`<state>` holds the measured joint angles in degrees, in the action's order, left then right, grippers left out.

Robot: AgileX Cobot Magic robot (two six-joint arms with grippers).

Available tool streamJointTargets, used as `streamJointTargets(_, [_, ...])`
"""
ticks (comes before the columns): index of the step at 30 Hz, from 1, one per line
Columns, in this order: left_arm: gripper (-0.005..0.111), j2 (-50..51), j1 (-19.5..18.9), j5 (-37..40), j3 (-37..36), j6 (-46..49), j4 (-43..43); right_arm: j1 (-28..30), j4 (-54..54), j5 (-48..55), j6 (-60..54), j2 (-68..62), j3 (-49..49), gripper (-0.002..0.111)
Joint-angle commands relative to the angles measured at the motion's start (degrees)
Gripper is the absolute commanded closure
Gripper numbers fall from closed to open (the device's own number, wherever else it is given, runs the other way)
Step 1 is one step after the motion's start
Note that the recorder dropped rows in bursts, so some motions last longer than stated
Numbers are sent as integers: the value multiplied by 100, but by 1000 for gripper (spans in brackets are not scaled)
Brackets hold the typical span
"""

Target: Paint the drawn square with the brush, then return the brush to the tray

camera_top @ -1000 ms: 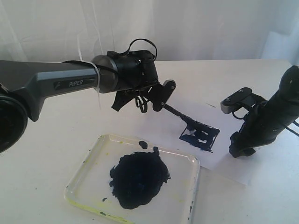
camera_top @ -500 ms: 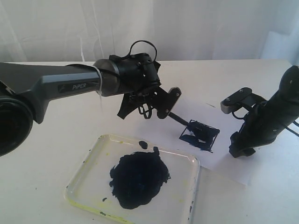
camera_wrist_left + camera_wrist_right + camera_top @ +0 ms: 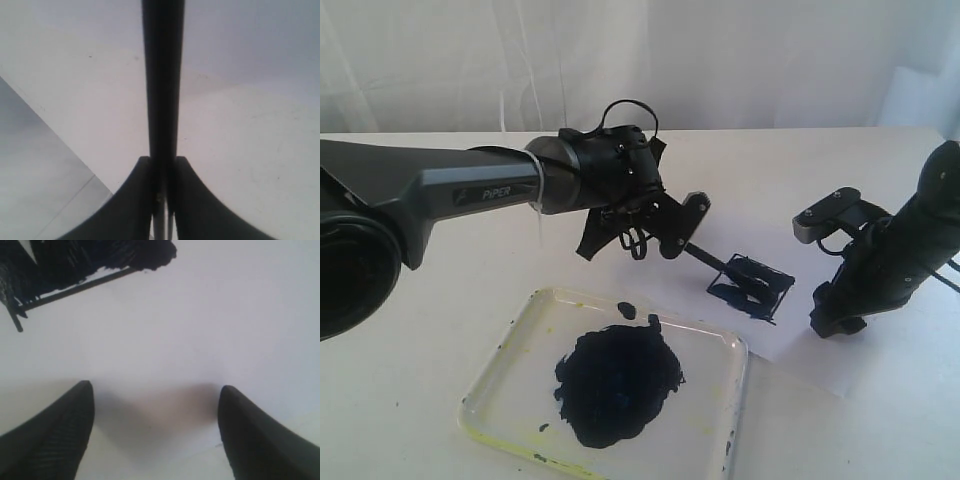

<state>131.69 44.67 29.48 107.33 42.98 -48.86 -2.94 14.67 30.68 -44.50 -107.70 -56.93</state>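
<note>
The drawn square (image 3: 750, 286) on the white paper is mostly filled with blue-black paint, with some white gaps. The thin black brush (image 3: 708, 256) slants down from my left gripper (image 3: 682, 228) across the square's left edge into its middle, tip on the paper. The left wrist view shows the brush (image 3: 162, 75) pinched between the shut left gripper (image 3: 163, 162). My right gripper (image 3: 832, 318) rests open on the paper to the right of the square. In its wrist view the right gripper (image 3: 155, 390) holds nothing and the painted square (image 3: 75, 265) lies ahead. The tray (image 3: 515, 372) sits at the front.
A large blue-black paint blob (image 3: 618, 380) fills the tray's middle, with small drops near its far rim. The white paper sheet (image 3: 805, 355) reaches from the tray's right corner toward the right arm. A white curtain (image 3: 740, 60) hangs behind the table.
My left arm has shifted right and its wrist has turned, sweeping the brush across the square's left part. More of the square is painted. The right arm has not moved.
</note>
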Motion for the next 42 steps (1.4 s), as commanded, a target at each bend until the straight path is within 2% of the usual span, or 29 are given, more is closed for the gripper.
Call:
streamJointTargets(1, [107,-10,-4,-5,13,-571,-280,10,-138,0,-1,-96,39,42])
streamJointTargets(12, [107,168,-4,-21,13,-1007,-874,10,-138,0,-1,-96,39,42])
streamJointTargets(26, [107,168,-4,585,13,-1649,-1871,10,-138,11,-2,-96,39,42])
streamJointTargets(36, [107,168,-4,753,13,-1671,-1975,10,-138,35,-2,-96,39,42])
streamJointTargets(42, [107,-98,7,561,13,-2075,-1933,10,-138,35,-2,-96,39,42])
